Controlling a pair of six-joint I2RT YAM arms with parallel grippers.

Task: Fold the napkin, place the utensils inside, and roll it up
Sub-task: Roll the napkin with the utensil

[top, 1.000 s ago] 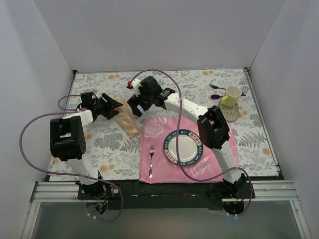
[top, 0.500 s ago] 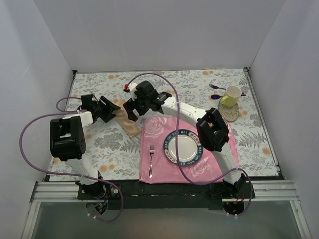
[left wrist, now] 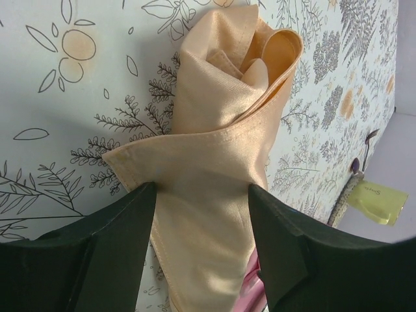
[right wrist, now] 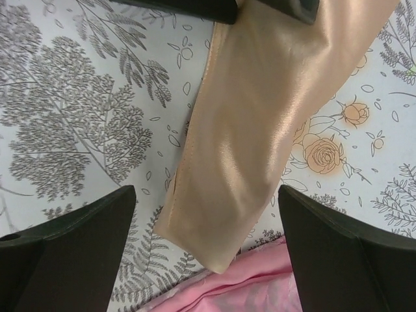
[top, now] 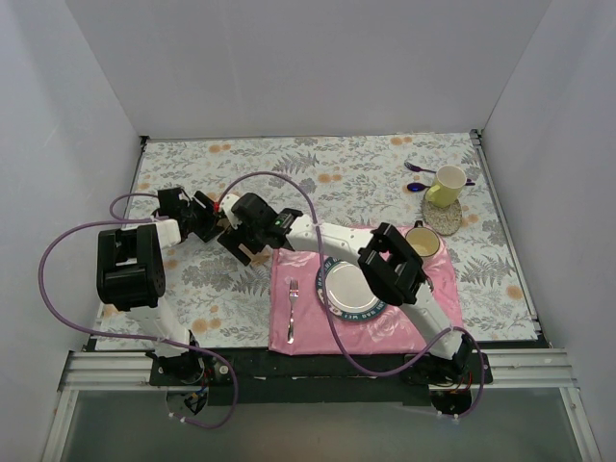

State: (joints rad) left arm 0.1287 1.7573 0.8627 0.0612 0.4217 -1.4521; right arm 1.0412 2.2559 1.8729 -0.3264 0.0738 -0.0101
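Note:
The napkin (left wrist: 221, 130) is a peach-gold satin roll lying on the floral tablecloth, its far end showing spiral layers. My left gripper (left wrist: 201, 195) is part open around the roll's middle, and the cloth touches both black fingers (left wrist: 110, 253). My right gripper (right wrist: 207, 195) hangs wide open over the roll's near end (right wrist: 240, 169), a finger on each side, clear of the cloth. In the top view both grippers, left (top: 214, 221) and right (top: 245, 241), meet at centre left and hide most of the napkin (top: 257, 256). Some utensils show.
A pink rose-printed placemat (top: 404, 322) lies right of the napkin's end, with a blue-rimmed plate (top: 348, 289) and a silver fork (top: 292, 306) on it. A yellow cup (top: 446, 185) and purple spoons (top: 416, 168) stand at the back right.
The right arm has swung left and nearer, bringing its open gripper over the napkin's near end. The left gripper has stayed on the roll, shifting only slightly.

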